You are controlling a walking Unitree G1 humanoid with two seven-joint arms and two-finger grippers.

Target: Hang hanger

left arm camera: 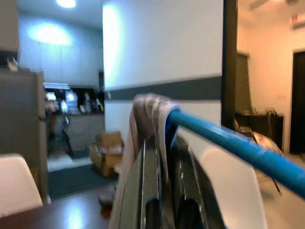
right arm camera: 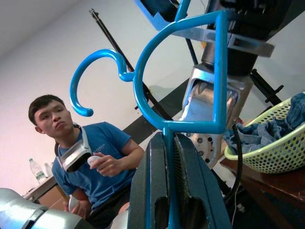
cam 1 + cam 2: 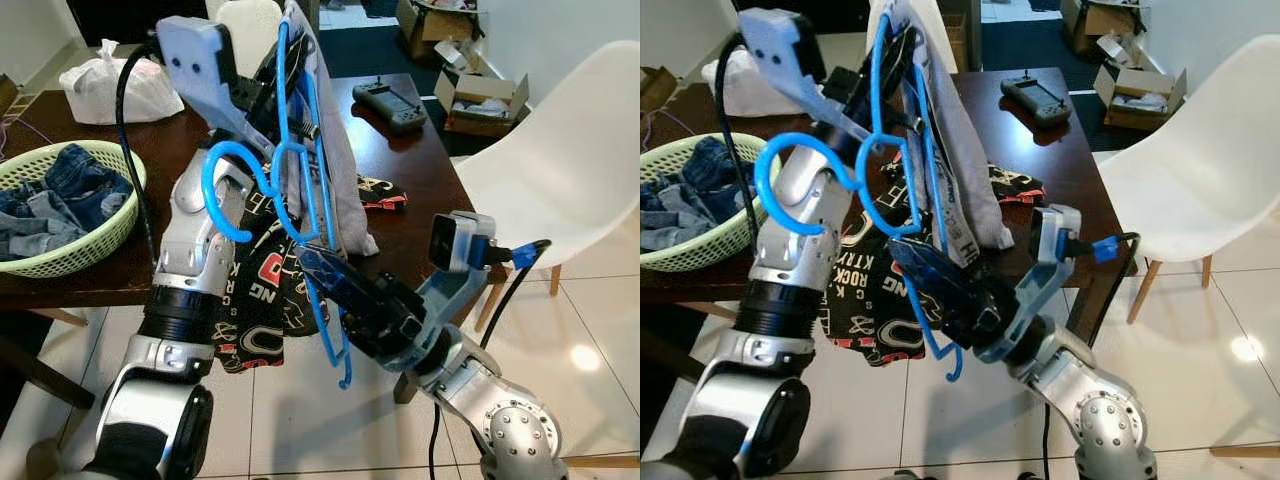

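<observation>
Left eye view gives you the blue hanger (image 3: pixel 300 210) upright over the table's (image 3: pixel 420 150) near edge: your right gripper (image 3: pixel 325 272) clamps its frame near the hook, your left gripper (image 3: pixel 275 85) pinches its top with the grey cloth (image 3: pixel 335 150).

Left end effector (image 3: pixel 278 95) raised high, fingers clamped; right end effector (image 3: pixel 318 268) angled up from below, fingers pinched tight.
</observation>
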